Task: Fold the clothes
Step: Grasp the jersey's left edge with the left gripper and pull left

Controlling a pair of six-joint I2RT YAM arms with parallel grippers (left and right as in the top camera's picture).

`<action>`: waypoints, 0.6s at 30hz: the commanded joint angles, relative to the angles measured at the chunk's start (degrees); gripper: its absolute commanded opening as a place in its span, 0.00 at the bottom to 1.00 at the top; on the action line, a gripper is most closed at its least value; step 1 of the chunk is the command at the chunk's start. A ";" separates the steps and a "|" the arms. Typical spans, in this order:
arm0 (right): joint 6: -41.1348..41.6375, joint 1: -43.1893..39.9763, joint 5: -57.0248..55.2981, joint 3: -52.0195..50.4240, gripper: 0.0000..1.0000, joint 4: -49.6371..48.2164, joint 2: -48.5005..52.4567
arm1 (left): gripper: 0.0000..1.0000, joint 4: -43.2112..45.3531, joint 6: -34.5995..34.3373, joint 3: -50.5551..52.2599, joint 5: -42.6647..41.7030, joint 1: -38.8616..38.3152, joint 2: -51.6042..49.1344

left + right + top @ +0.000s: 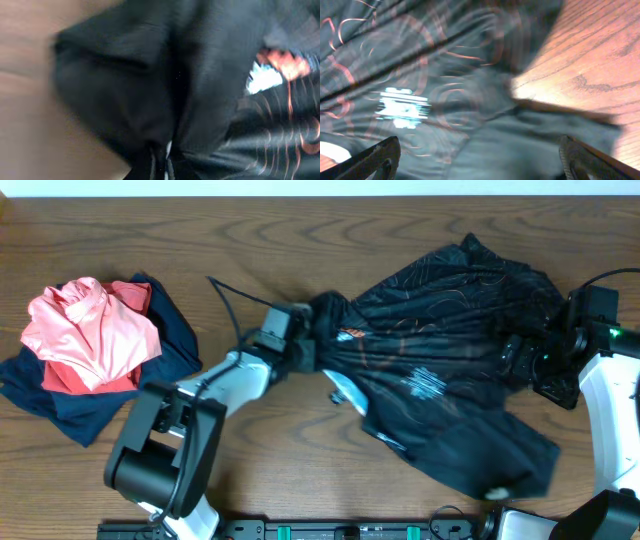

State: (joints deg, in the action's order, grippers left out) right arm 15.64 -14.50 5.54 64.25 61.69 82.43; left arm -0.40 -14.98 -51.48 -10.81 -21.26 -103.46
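Note:
The black jersey (pixel 440 360) with orange contour lines and white lettering lies crumpled across the right half of the table. My left gripper (pixel 312 350) is at its left end, shut on a bunch of the black fabric (pixel 165 100), which fills the left wrist view. My right gripper (pixel 515 360) is at the jersey's right side, with its fingers wide apart over the cloth (pixel 480 145) and nothing between them. The jersey's lower flap reaches toward the table's front edge.
A pile of salmon-pink and red garments (pixel 90 330) on a navy blue garment (pixel 175 335) lies at the left of the wooden table (pixel 300 240). A black cable (pixel 235 292) runs near my left arm.

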 commanded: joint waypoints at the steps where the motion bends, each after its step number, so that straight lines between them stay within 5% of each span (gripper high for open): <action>1: -1.18 -0.48 -0.22 0.87 0.99 -0.02 -0.68 | 0.06 -0.17 0.52 -5.68 5.95 5.66 3.41; 4: -1.16 -0.48 -0.22 0.87 0.99 -0.20 -0.68 | 0.06 -2.69 0.52 -10.69 5.92 9.77 4.98; 5: -1.16 -0.48 -0.22 0.87 0.99 -0.20 -0.68 | 0.14 -4.31 0.52 -12.22 5.90 10.91 5.29; 6: -1.16 -0.48 -0.22 0.87 0.99 -0.20 -0.68 | 0.41 -6.01 0.50 -13.29 5.60 11.72 5.62; 9: -1.16 -0.48 -0.20 0.85 0.99 -0.20 -0.68 | 0.70 -12.13 0.50 -14.29 3.58 13.22 6.49; 10: -1.18 -0.48 -0.22 0.85 0.99 -0.20 -0.68 | 0.92 -15.21 0.50 -14.29 2.99 13.33 6.60; 11: -1.18 -0.48 -0.22 0.83 0.99 -0.20 -0.68 | 0.98 -18.95 0.46 -14.29 1.90 13.31 6.71; 18: -1.60 -0.48 -0.20 0.70 0.99 -0.13 -0.68 | 0.98 -45.77 -4.00 -14.27 -16.76 12.94 6.71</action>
State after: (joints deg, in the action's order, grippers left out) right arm 15.18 -14.50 5.54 64.25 61.58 82.43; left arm -41.23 -16.73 -65.69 -16.62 -8.08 -96.71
